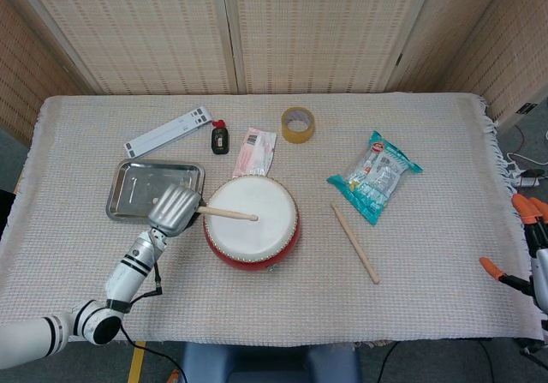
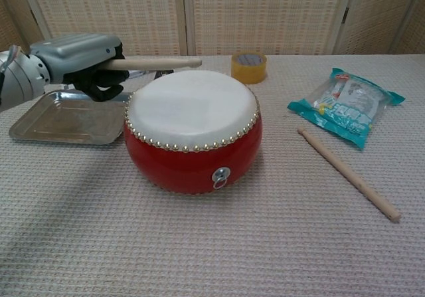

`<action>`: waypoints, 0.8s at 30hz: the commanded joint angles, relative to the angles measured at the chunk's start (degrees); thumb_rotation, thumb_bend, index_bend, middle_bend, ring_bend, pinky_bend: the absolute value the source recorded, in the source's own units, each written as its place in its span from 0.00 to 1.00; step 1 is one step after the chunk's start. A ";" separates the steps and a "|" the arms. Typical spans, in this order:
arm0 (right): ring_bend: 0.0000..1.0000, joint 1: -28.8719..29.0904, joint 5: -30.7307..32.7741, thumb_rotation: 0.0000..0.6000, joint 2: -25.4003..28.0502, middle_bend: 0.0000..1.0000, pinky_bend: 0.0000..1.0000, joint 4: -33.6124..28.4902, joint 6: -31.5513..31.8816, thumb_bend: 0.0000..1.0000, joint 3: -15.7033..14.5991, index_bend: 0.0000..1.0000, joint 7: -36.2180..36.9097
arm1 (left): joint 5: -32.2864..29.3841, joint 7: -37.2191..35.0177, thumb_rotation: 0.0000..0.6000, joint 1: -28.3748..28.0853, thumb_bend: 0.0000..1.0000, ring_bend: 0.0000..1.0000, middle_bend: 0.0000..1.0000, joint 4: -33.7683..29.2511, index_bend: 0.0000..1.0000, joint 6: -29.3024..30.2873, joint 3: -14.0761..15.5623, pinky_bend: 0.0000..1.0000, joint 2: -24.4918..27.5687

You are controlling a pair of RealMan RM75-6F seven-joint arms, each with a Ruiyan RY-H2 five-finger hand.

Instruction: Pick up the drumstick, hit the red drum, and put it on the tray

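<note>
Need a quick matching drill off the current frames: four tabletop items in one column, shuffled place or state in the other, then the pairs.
Items
1. wooden drumstick with the rounded tip
2. second wooden drumstick
3. metal tray
4. yellow roll of tape

Place or state
A. lying on the cloth between the red drum and the teal snack bag
B. behind the drum, toward the screen
C. held by the left hand, raised above the drumhead
D. on the cloth to the left of the drum, nothing in it

Pairs: 1-C, 2-A, 3-D, 4-B
</note>
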 commanded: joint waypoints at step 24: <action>0.00 0.13 0.76 1.00 -0.19 0.09 0.15 0.61 -0.74 0.05 0.02 0.03 0.67 | -2.19 7.92 1.00 -0.73 0.81 1.00 1.00 4.21 1.00 -2.94 2.15 1.00 -0.84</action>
